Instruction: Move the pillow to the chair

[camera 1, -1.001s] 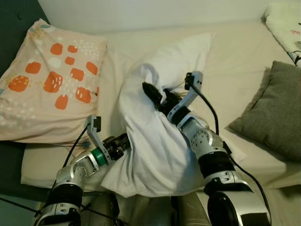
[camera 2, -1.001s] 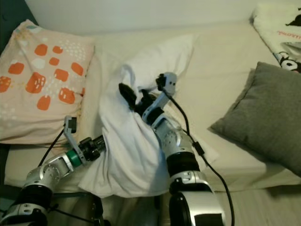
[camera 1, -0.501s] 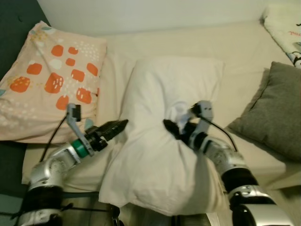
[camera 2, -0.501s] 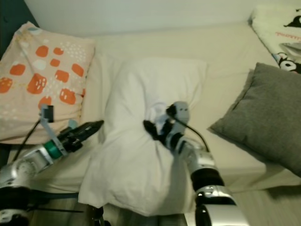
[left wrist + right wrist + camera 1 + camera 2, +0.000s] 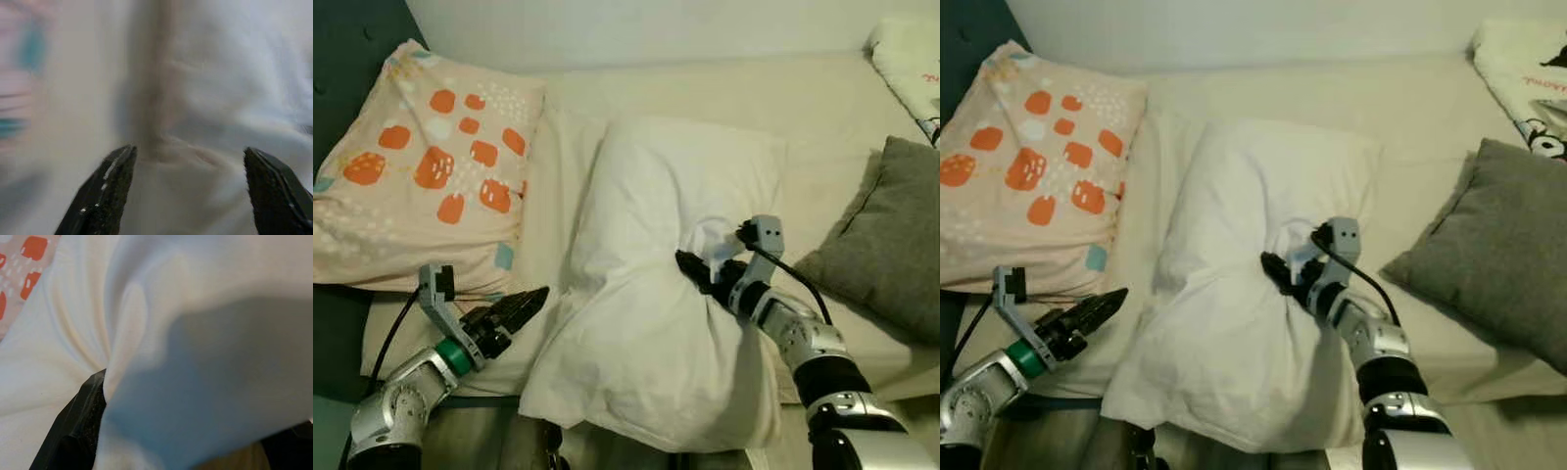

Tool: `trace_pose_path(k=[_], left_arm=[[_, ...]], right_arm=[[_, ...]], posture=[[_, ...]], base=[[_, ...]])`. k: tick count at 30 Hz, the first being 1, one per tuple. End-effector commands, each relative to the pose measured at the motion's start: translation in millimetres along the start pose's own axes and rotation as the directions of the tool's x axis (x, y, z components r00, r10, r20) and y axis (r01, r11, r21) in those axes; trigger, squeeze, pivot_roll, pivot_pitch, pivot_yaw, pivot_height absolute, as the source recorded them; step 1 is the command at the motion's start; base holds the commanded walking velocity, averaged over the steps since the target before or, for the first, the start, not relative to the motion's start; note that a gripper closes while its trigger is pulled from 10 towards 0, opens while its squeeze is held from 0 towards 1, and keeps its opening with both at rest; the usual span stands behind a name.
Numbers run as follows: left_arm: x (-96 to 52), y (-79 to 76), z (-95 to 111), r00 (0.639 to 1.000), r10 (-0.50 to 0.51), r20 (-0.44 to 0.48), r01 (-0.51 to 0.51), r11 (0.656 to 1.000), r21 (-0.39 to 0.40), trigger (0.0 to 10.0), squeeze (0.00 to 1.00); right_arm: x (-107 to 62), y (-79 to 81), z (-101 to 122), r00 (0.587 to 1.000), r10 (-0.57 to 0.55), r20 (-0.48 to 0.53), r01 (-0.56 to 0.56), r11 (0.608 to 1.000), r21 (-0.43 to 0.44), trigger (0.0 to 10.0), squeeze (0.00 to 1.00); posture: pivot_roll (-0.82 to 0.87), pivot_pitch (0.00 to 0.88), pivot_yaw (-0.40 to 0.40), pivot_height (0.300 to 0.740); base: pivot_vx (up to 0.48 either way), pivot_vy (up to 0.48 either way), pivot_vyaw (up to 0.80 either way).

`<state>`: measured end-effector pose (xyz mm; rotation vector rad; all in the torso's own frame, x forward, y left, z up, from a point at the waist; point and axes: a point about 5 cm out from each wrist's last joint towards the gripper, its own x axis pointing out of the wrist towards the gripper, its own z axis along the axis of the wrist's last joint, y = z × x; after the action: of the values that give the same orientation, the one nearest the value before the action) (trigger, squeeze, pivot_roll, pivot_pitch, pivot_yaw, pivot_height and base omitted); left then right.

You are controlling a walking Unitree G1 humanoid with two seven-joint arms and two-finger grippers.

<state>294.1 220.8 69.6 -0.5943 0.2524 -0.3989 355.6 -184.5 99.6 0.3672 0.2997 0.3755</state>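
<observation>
Nearest the robot, the left end effector (image 5: 514,311) is hovering low at the bed's front edge, just beside the white pillow (image 5: 656,323) but apart from it; in the left wrist view its two black fingers (image 5: 102,193) are standing well apart with nothing between them, pointing at blurred pale fabric. To its right, the right end effector (image 5: 697,272) is pressing into the middle of the white pillow, and the cloth is bunching into folds around it. In the right wrist view a fold of the pillow's fabric is draping over one black finger (image 5: 78,426), and the fingers are standing wide apart with the pillow's cover between them. A black cable is running along the right forearm.

The white pillow is lying on the bed (image 5: 822,127), its near end hanging over the front edge of the mattress and its far end reaching toward the wall. To its left an orange-patterned pillow (image 5: 421,186) is resting against the dark headboard side, touching the cream sheet. To the right a grey cushion (image 5: 891,235) is lying on the mattress, near the white pillow yet apart from it. At the far right corner a printed blanket (image 5: 1528,69) is lying.
</observation>
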Motion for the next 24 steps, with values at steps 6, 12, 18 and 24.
trace_pose_path(k=[6,12,18,24], left_arm=[[9.7,11.2,-13.2,0.994,0.111,-0.020,-0.111,0.994,0.013,10.0,1.00],[47.9,-17.8,-20.8,1.000,0.010,-0.027,-0.011,1.000,-0.027,10.0,1.00],[67.3,-39.2,-24.6,0.997,-0.078,-0.021,0.078,0.996,-0.036,10.0,0.06],[73.5,-55.7,-46.2,0.973,-0.179,-0.144,0.174,0.983,-0.050,10.0,0.00]], right_arm=[[-14.4,-15.0,-36.7,0.993,-0.054,-0.110,0.066,0.992,0.112,10.0,0.00],[-18.1,-4.7,-57.3,0.990,-0.012,-0.144,0.036,0.986,0.161,10.0,0.00],[-17.6,4.3,-64.2,0.990,0.011,-0.144,0.017,0.981,0.193,10.0,0.00],[-15.2,14.2,-67.5,0.990,0.036,-0.140,-0.007,0.978,0.208,10.0,0.00]], posture=[[-0.05,0.132,0.076,0.610],[-0.09,0.133,0.071,0.610],[-0.10,0.135,0.076,0.610],[-0.09,0.137,0.089,0.610]], base=[[0.000,0.000,0.00],[0.000,0.000,0.00],[0.000,0.000,0.00],[0.000,0.000,0.00]])
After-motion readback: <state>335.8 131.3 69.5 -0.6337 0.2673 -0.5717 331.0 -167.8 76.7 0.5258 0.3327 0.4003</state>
